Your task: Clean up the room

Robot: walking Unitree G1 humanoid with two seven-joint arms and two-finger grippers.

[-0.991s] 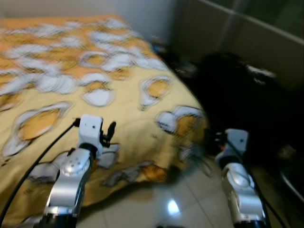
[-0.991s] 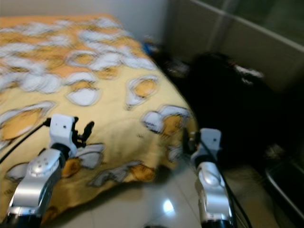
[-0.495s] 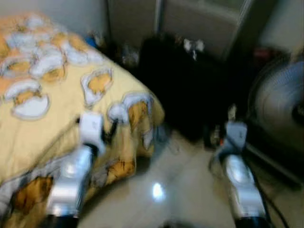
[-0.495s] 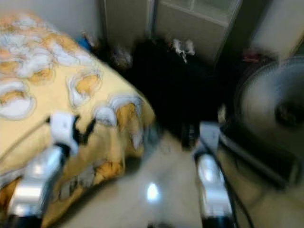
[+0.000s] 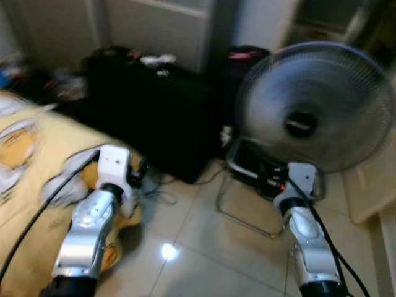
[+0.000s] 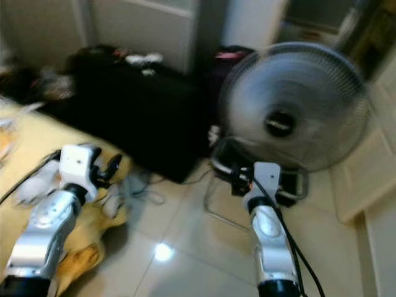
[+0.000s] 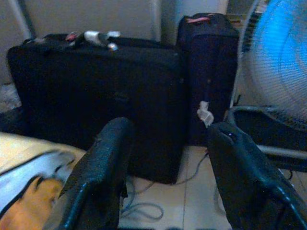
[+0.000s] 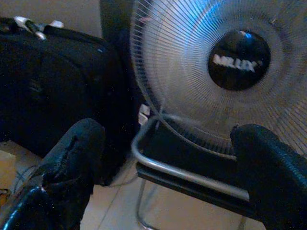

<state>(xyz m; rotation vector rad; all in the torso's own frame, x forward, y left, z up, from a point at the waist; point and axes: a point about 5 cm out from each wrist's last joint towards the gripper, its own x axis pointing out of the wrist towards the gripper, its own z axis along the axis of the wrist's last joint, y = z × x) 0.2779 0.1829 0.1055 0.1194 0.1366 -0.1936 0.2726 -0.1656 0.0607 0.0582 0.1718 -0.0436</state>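
Since one second ago the whole view has swung to the robot's right: the bed, which then took up most of the head views, now shows as a yellow corner [image 5: 25, 185] at the left edge, and a floor fan [image 5: 317, 102] with a black suitcase [image 5: 154, 111] beside it has come into view; this is camera motion, not motion of the objects. Both arms are raised in front of the body. The left gripper [image 7: 165, 167] is spread wide and holds nothing, with its fingers framing the suitcase and a second, upright dark bag [image 7: 208, 72]. The right gripper [image 8: 168, 172] is likewise spread wide and empty, facing the fan's grille and metal stand [image 8: 187, 170]. Small light items [image 7: 93, 37] lie on top of the suitcase; a loose cable [image 5: 162, 197] lies on the tiled floor [image 5: 204, 247] by the bed corner. Judged step: turning to survey the room for clutter, with no item held. The next move calls for the blur to settle and a reachable stray object to be chosen; which one cannot be determined.
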